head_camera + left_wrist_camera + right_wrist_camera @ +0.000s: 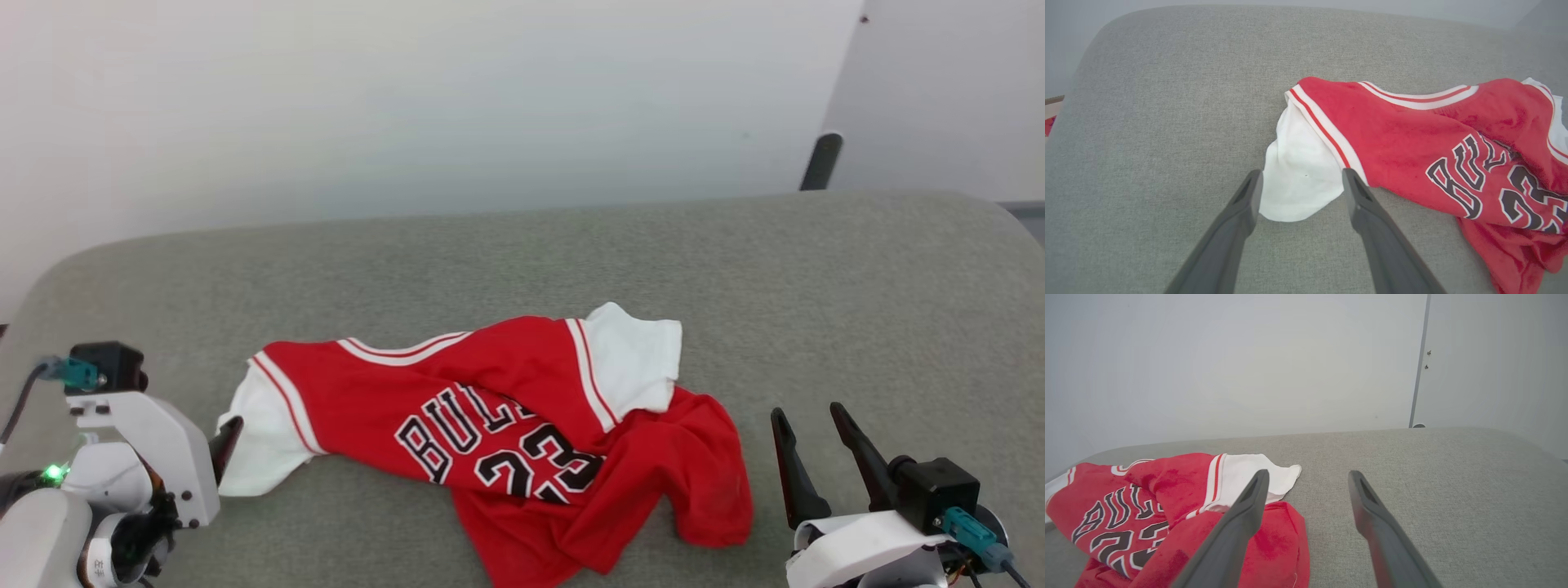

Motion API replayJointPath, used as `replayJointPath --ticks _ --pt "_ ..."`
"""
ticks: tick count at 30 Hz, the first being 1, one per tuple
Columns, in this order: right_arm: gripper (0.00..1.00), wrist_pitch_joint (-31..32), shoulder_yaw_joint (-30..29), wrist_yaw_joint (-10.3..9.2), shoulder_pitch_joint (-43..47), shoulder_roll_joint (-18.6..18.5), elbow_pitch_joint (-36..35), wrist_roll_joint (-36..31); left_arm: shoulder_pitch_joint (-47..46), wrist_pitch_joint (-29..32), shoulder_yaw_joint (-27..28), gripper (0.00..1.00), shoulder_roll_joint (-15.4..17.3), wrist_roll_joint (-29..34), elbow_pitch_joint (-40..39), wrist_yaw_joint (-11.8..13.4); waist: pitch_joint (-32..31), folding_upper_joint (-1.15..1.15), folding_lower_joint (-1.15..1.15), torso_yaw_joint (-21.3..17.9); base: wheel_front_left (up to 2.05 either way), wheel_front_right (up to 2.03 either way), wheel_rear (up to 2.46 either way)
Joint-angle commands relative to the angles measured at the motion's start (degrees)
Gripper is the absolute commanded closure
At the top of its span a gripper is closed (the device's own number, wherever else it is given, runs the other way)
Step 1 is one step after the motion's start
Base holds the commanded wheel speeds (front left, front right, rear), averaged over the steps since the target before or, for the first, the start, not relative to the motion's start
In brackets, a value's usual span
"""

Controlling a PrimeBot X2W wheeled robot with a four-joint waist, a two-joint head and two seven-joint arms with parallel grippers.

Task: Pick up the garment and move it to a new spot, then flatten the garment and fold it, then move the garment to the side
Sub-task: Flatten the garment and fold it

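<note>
**Jersey crumpled on the cushion, both grippers open**

The garment [490,425], a red shirt with white sleeves and a black "BULLS 23" print, lay crumpled on the grey cushion [522,253], with its lower part bunched in folds. My left gripper [1301,175] had its jaws spread wide. One white sleeve [1300,155] lay between the fingertips, but it was not pinched. My right gripper [1309,473] was also wide open and held nothing. It stood just beside the red bunched end of the shirt.

Grey fabric surface [522,253], rounded corners — plain white wall [408,98] behind, one dark post [820,162]
</note>
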Motion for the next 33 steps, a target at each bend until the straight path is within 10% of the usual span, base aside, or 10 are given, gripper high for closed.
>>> replayJointPath --ticks 1,33 --pt "0.0 0.12 -0.03 0.0 0.7 -0.11 -0.51 -0.46 0.57 0.09 -0.07 0.0 0.09 -0.11 0.22 -0.07 -0.64 0.0 0.0 1.2 0.0 0.0 0.0" --pt "0.0 1.58 2.57 0.0 -5.07 -1.89 -5.27 1.02 -17.23 12.7 -7.06 0.0 -0.79 0.66 29.36 -4.56 9.91 0.0 0.0 -2.51 0.0 0.0 0.0"
